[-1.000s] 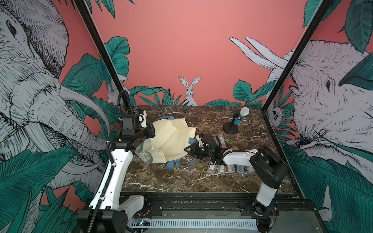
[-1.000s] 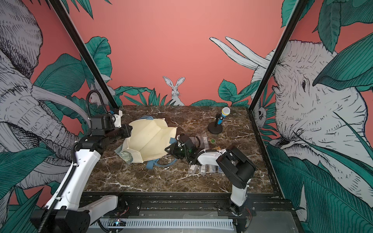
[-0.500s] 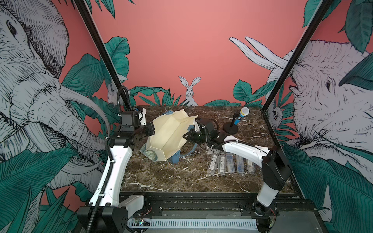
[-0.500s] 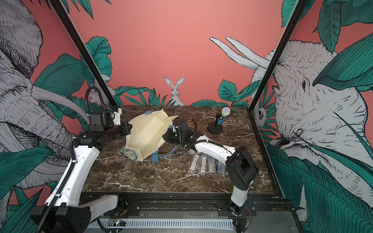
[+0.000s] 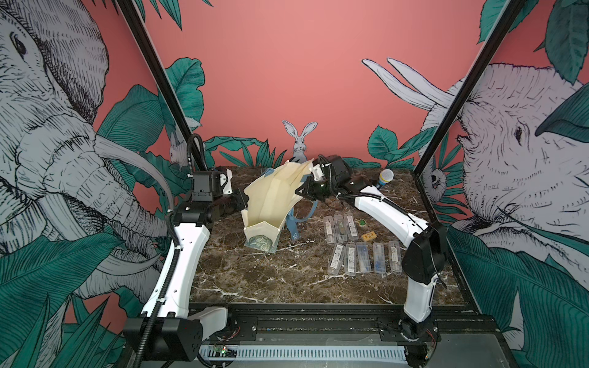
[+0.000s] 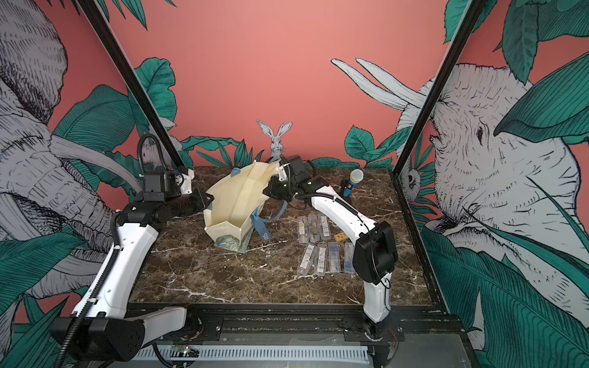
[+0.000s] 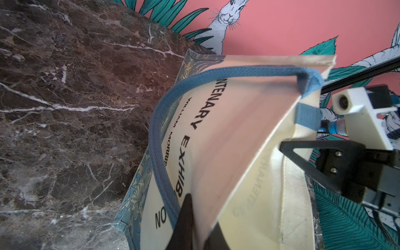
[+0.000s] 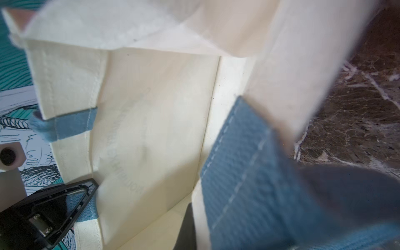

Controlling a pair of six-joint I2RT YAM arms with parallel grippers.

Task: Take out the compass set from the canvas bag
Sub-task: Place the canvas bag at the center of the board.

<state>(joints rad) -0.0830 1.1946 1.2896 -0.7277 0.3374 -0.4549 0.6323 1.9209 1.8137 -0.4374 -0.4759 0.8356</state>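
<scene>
One cream bag [image 5: 271, 197] with two blue straps [image 5: 294, 227]. Eight clear cases [image 5: 350, 258] lie on the bench [image 5: 255, 280] in two rows: three in the far row, five in the near row. In a top view the right arm [image 6: 373, 251] covers one of the near five, so only four show there. One microphone [image 5: 385, 176]. One small yellow block [image 5: 369, 236]. One small green piece [image 5: 362, 223]. Two white arms in all, the left arm [image 5: 181, 251] being the other.
</scene>
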